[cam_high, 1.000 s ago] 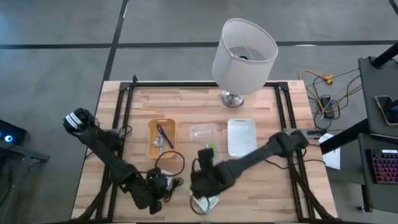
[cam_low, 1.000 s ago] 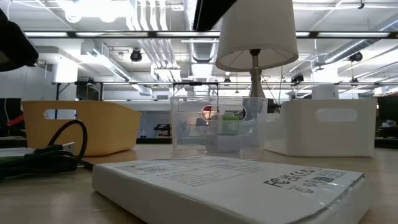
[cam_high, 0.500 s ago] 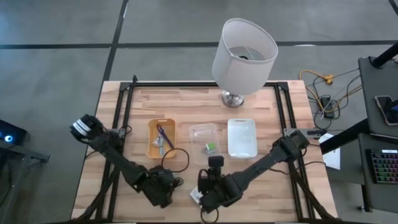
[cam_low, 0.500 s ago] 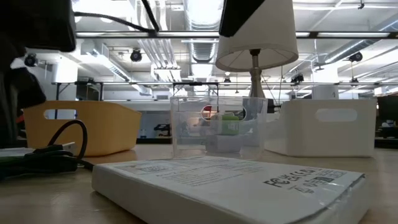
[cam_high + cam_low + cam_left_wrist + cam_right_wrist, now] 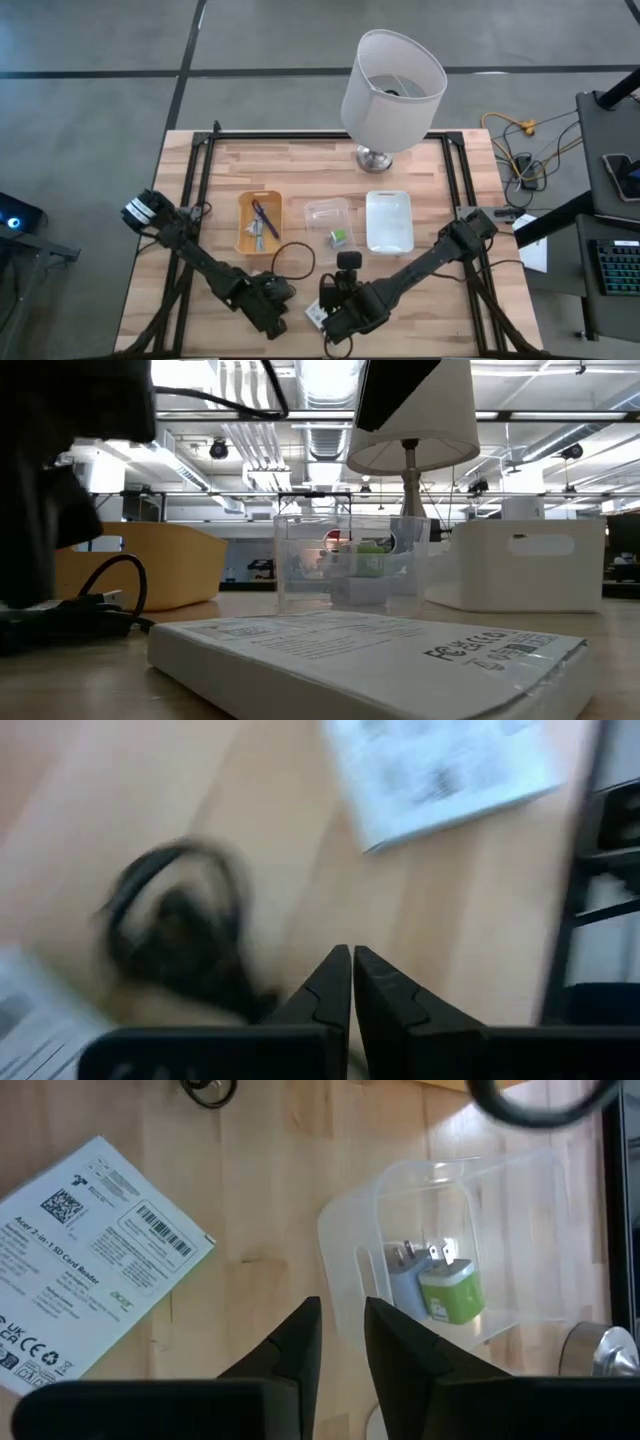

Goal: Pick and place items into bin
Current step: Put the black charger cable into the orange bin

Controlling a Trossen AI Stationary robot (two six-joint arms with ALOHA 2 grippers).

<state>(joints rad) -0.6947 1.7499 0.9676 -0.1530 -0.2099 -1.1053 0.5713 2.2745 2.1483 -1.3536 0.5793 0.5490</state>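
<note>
A green-and-white block lies inside the clear bin, toward its near side. The yellow bin holds a purple-black pen and a small metallic clip. A black cable lies looped on the table. A white printed card lies flat near the front edge. My left gripper is shut, low beside the cable's bundle. My right gripper hovers over bare wood between card and clear bin, its fingers slightly apart with nothing between them. My left gripper is shut right beside the cable's coiled bundle, slanting down at the table. Whether it touches the cable I cannot tell: its wrist view is blurred and the arm covers the place from above.
A white bin stands right of the clear bin. A lamp stands at the far edge on its metal base. Another white printed sheet lies by the cable. Bare wood stretches along the table's left and right sides.
My right gripper has drawn back from the clear bin toward the table's near edge, over the card, uncovering the green block in the bin. My left gripper has moved right and down beside the cable. The cable's loop has slid a little toward the right.
</note>
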